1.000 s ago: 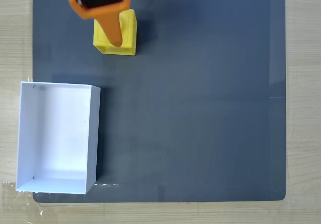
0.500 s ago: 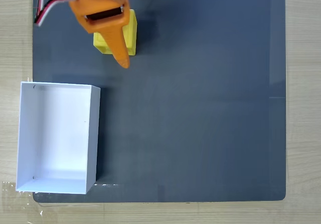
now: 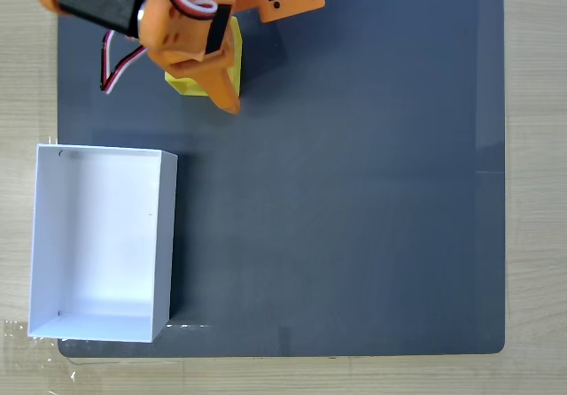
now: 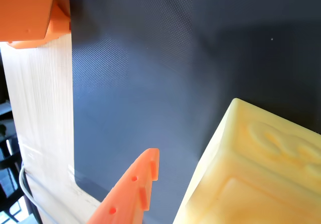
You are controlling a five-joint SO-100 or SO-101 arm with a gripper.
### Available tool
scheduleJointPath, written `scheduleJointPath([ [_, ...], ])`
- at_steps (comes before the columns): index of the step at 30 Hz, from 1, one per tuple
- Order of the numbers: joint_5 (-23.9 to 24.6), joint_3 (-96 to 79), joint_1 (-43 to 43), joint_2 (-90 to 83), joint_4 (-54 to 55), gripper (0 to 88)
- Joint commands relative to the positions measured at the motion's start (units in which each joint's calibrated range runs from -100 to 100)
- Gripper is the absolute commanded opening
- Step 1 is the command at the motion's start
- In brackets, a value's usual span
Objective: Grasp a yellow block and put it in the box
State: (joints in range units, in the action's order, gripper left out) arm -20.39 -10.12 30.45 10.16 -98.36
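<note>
Your desk (image 3: 532, 236) was pale wood, and a dark grey mat (image 3: 354, 218) covered most of it in the fixed view. At the mat's lower left edge sat the box (image 3: 165, 236) — white, rectangular, open-topped, thin-walled — and its white floor was bare. It stood well apart from the arm.

Up at the top left of that view, your orange arm (image 3: 186, 32) with its black servo and red-and-white wires (image 3: 115, 63) hung over the yellow block (image 3: 232, 54), hiding most of it; you could see only a strip of bright yellow along its right side and a bit at its lower left corner. The block rested on the mat, above the box in that view and clear of it.

In the wrist view the block (image 4: 261, 174) filled the lower right, pale yellow under the light, with a raised rounded relief on its upper face. One orange finger (image 4: 133, 194), toothed and pierced with small holes, lay just beside the block's left face with a gap of mat between them — the gripper (image 3: 226, 94) had not closed on it, and the jaws stood wide open.
</note>
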Motion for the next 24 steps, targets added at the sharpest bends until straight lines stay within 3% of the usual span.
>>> scheduleJointPath([
  [1,0.1,0.8,0.7,0.9,2.4,46.8],
  [24,0.0,0.8,0.2,0.9,7.1,22.3],
])
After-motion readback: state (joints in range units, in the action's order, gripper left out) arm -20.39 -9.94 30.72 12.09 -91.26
